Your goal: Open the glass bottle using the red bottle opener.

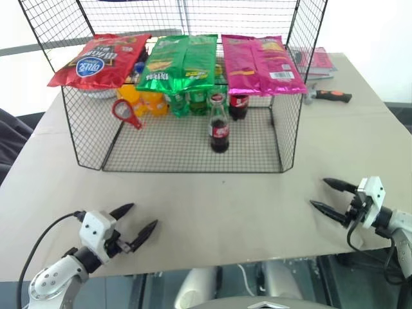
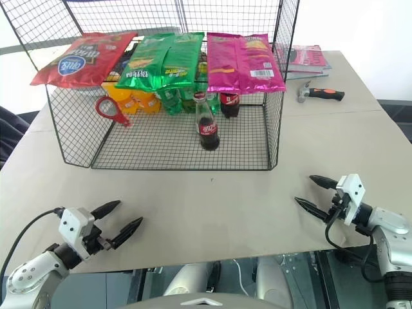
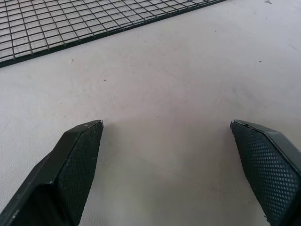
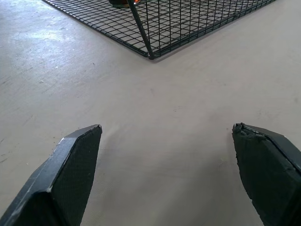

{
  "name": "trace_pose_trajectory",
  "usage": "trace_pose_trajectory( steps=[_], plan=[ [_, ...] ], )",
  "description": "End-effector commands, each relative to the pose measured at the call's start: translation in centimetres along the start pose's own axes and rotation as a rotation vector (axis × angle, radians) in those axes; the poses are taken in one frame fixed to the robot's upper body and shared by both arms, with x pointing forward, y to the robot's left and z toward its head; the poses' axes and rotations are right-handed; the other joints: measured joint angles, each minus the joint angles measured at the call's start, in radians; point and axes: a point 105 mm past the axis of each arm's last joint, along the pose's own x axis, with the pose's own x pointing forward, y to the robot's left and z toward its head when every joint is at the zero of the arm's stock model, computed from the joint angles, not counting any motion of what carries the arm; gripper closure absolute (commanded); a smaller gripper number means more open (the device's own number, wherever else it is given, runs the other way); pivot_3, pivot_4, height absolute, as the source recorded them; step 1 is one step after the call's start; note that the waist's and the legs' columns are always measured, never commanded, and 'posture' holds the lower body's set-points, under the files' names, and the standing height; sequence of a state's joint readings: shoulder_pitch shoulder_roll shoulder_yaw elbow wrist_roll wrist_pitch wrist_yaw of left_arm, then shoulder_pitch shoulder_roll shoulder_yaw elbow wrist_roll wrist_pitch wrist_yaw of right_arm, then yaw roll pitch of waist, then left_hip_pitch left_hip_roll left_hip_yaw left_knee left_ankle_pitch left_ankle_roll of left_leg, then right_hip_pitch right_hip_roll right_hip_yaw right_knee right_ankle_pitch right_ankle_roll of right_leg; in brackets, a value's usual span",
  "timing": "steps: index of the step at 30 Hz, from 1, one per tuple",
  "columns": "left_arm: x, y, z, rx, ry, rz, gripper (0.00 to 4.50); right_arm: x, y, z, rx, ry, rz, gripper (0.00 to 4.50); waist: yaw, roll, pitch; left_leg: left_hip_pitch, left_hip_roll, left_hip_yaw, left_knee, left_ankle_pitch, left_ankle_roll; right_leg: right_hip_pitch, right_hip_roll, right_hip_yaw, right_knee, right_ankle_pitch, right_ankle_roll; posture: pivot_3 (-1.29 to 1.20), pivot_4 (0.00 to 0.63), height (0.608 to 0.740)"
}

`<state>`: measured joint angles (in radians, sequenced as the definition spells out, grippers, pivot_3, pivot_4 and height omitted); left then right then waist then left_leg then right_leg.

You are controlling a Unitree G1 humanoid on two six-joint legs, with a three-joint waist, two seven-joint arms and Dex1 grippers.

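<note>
Your left tool [image 1: 132,225] sits low over the worktop's [image 1: 257,199] near edge, toward its left corner. Its two black fingers [image 3: 77,165] are spread wide with nothing between them, tips angled forward and inward, slightly downward. The white wrist housing and grey forearm trail back off the near edge, a black cable looping behind.

Your right tool [image 1: 329,196] sits over the near edge toward the right corner. Its fingers [image 4: 75,169] are likewise spread wide and empty, pointing inward toward the worktop's middle, close to level. The wrist and forearm extend off the right side. Both tools are well apart, neither touching the worktop.
</note>
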<state>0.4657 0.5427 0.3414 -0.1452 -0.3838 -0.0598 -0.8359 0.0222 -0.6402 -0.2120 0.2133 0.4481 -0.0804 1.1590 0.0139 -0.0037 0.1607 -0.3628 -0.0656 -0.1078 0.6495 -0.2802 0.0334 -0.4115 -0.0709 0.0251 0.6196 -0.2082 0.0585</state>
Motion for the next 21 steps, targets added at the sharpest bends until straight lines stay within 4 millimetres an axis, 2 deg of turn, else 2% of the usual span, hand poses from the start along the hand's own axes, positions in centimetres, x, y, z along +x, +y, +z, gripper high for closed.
trace_pose_trajectory(
  steps=[1,21],
  plan=[
    [0.05,-0.59,-0.37,-0.008,0.009,-0.023,0.00,-0.06,-0.20,0.81,-0.035,-0.026,0.002,0.04,0.000,0.000,0.000,0.000,0.000,0.000,0.000,0.000,0.000,0.000,0.000,0.000,0.000,0.000,0.000,0.00,0.150,0.740],
    [0.32,-0.41,-0.12,-0.013,-0.006,-0.014,0.00,0.01,0.14,0.69,-0.036,-0.034,0.001,0.04,0.000,0.000,0.000,0.000,0.000,0.001,0.001,0.000,0.000,0.000,0.000,0.001,0.001,0.000,0.000,0.00,0.150,0.740]
  ],
)
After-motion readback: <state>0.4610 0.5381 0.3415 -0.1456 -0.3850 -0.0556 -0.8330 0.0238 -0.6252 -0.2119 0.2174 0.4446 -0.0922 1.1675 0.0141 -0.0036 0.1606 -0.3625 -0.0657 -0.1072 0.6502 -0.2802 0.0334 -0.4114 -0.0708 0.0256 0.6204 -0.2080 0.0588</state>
